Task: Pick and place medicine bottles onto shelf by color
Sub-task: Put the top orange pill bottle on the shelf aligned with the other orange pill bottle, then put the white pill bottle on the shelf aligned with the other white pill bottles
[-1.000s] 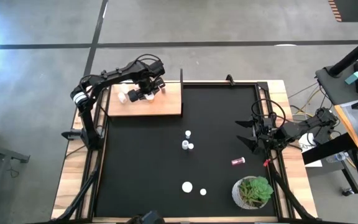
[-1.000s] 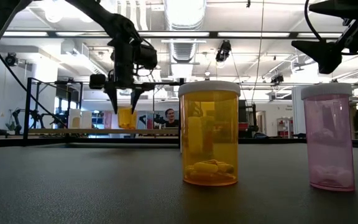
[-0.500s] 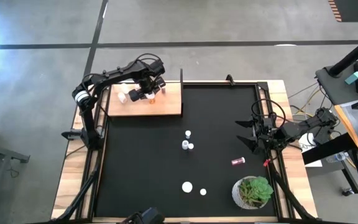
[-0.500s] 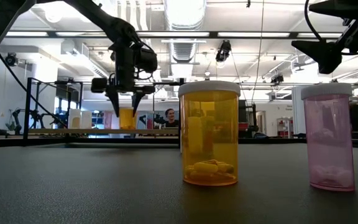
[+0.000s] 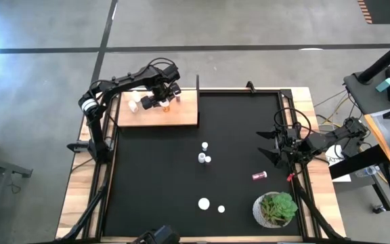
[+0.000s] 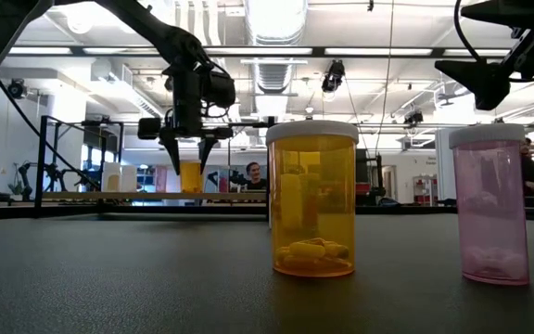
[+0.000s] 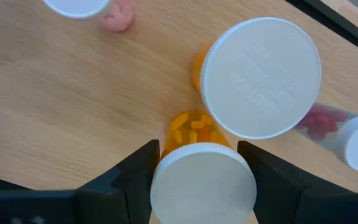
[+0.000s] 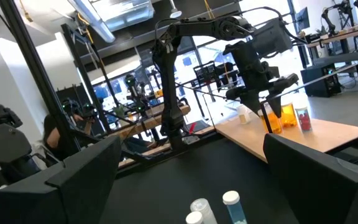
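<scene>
Left gripper (image 7: 202,177) stood over the shelf (image 5: 181,115), its dark matte fingers (image 7: 132,171) clamped on a translucent orange pill bottle (image 7: 194,134) with a flat round white cap, yellow capsules visible inside. Just beside it stood a second orange bottle (image 7: 197,65) under a larger embossed white cap; a pink-tinted bottle (image 7: 328,124) stood behind. Shelf board was pale, fine-grained wood with thin black posts. Right gripper (image 5: 271,146) hung at the black mat's (image 5: 154,176) right edge, fingers spread wide, empty. More bottles sat mid-mat; a red one (image 5: 259,175) lay near the potted plant (image 5: 276,208).
</scene>
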